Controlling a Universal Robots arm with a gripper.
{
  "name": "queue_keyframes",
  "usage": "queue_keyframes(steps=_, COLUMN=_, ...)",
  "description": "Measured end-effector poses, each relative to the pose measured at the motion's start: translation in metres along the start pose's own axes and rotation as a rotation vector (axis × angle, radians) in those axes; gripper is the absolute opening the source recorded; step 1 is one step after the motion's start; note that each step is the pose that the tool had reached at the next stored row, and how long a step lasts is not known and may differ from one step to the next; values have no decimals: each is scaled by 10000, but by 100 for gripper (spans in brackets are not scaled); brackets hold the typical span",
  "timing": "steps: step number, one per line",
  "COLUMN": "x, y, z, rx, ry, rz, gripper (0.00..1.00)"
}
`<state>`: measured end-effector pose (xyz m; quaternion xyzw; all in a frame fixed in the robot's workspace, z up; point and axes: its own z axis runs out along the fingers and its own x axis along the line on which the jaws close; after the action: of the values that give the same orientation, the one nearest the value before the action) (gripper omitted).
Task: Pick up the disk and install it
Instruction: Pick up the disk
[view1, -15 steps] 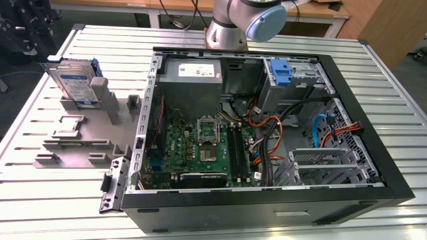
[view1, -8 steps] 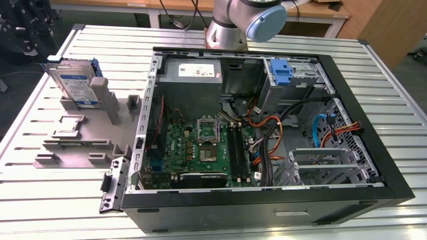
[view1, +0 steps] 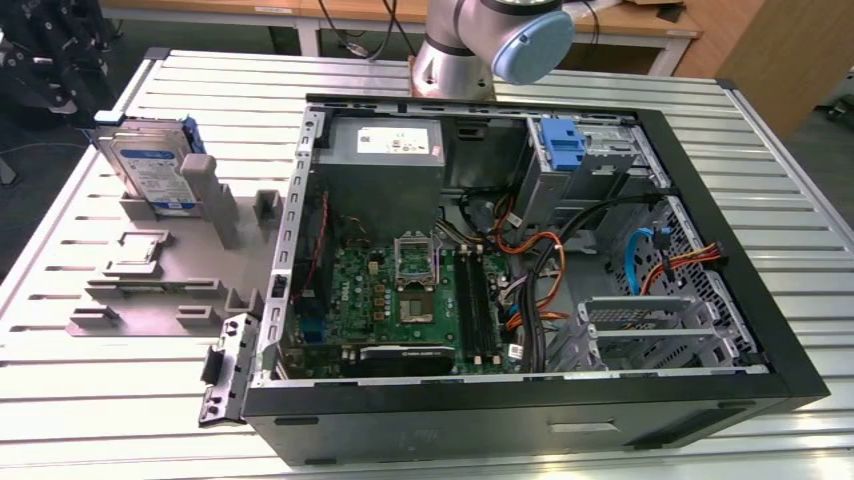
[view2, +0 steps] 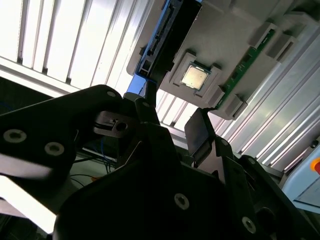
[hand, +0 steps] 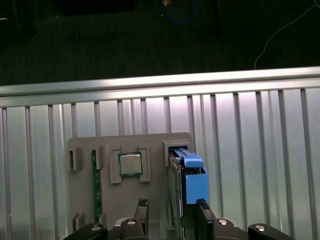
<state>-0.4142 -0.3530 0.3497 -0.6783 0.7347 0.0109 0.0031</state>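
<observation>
Near the edge of the slatted metal table (view1: 107, 420), at the exterior view's left, the silver-grey, blue-framed rectangular disk (view1: 150, 170) stands upright in a grey plastic fixture (view1: 147, 300), top edge free, label showing; black gripper (hand: 172, 212) over it, fingers apart, empty

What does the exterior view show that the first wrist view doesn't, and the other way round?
Exterior view: the open computer case with its motherboard, and the arm's base. First wrist view: the open gripper, and dark floor past the table edge. Both: the disk standing upright in the grey fixture, with the chip beside it.
</observation>
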Motion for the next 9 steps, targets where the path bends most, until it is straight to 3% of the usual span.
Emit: queue_keyframes(steps=9, x=-5, y=3, z=45, rx=0, ry=-2, rz=0, gripper=50)
